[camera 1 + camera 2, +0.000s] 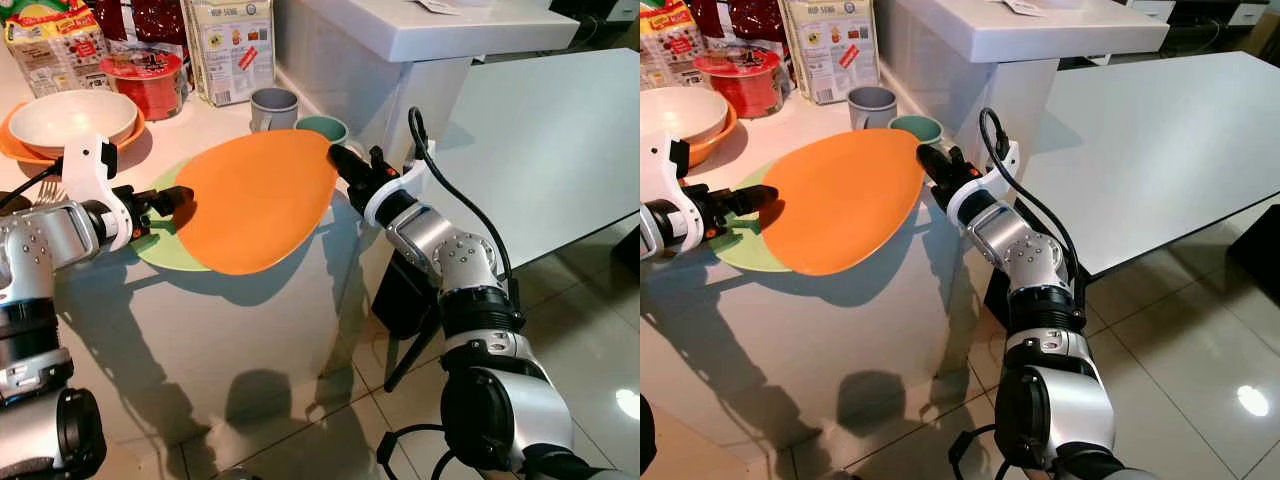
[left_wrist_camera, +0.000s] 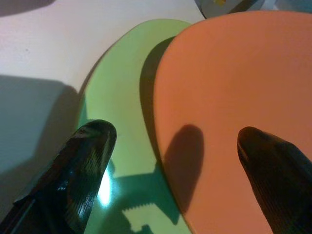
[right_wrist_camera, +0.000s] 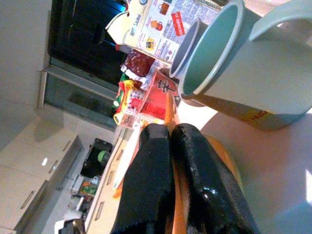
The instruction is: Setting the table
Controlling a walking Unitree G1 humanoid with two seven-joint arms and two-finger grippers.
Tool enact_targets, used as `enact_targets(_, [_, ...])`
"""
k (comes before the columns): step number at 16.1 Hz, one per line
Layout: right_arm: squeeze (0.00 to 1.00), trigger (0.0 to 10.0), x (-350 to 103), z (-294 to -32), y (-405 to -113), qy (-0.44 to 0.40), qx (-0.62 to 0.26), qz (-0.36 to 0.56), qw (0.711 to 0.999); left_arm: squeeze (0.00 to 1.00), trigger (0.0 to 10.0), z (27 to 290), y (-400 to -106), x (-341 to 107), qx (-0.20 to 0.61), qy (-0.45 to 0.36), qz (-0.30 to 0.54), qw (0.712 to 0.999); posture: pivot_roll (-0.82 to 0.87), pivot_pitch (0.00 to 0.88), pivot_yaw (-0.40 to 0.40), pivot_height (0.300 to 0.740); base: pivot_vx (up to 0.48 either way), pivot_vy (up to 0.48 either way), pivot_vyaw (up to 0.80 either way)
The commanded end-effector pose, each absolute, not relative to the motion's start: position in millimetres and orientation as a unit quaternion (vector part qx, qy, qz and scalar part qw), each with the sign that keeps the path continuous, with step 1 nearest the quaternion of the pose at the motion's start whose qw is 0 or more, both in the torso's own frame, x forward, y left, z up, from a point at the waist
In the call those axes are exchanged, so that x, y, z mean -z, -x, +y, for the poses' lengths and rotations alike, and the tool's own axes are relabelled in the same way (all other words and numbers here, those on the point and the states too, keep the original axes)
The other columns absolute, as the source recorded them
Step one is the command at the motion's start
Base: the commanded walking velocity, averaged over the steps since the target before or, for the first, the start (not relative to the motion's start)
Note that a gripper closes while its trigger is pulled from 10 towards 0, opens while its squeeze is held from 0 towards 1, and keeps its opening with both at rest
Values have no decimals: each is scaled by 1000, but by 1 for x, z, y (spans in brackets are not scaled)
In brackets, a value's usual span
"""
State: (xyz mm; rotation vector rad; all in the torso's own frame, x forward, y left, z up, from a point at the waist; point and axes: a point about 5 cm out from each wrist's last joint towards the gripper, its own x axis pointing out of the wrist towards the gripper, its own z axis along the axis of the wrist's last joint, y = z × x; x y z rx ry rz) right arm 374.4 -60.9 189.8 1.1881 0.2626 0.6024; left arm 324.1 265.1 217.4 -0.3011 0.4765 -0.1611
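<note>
The orange plate (image 1: 255,200) is held tilted above the tabletop (image 1: 200,330), its smooth, matte face turned up and toward the camera, its long axis running from the low near edge by the left arm up to the far edge by the mugs. The right gripper (image 1: 336,158) pinches that far rim, its 2 black fingers (image 3: 195,180) closed with the thin orange edge between them. The plate overlaps a flat green plate (image 1: 160,240) lying on the tabletop and casts a shadow on it. The left gripper (image 2: 180,165) hovers at the near left side with its fingers spread wide, 1 over the green plate and 1 over the orange plate; whether they touch anything cannot be told. Behind the plate stand 2 mugs, a grey mug (image 1: 273,107) and a teal mug (image 1: 322,128), just beside the gripped rim. Further left sits a white bowl (image 1: 72,117) nested in an orange one, with a red tub (image 1: 146,80) and food packets (image 1: 230,45) behind. To the right, past the tabletop's edge, a bare white table (image 1: 545,140) stands over a tiled floor (image 1: 590,340).
</note>
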Motion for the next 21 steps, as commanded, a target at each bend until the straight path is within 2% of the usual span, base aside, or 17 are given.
enact_targets(1, [0,0,-203,-53,-375,-552,-302,105,770,0,10000,263,-325,-208,89,161,261,948,-4,0,-64,740,0,0,0])
enact_targets(5, [0,0,-203,-50,-374,-558,-307,108,763,0,10000,256,-329,-207,118,223,261,932,-2,0,-65,740,0,0,0])
enact_targets(16, [0,0,-205,-50,-374,-572,-308,103,754,0,10000,234,-336,-193,160,230,308,909,0,0,-46,740,0,0,0])
enact_targets(21, [0,0,-205,-55,-374,-581,-300,94,751,0,10000,225,-343,-207,199,327,270,883,-4,0,-32,740,0,0,0])
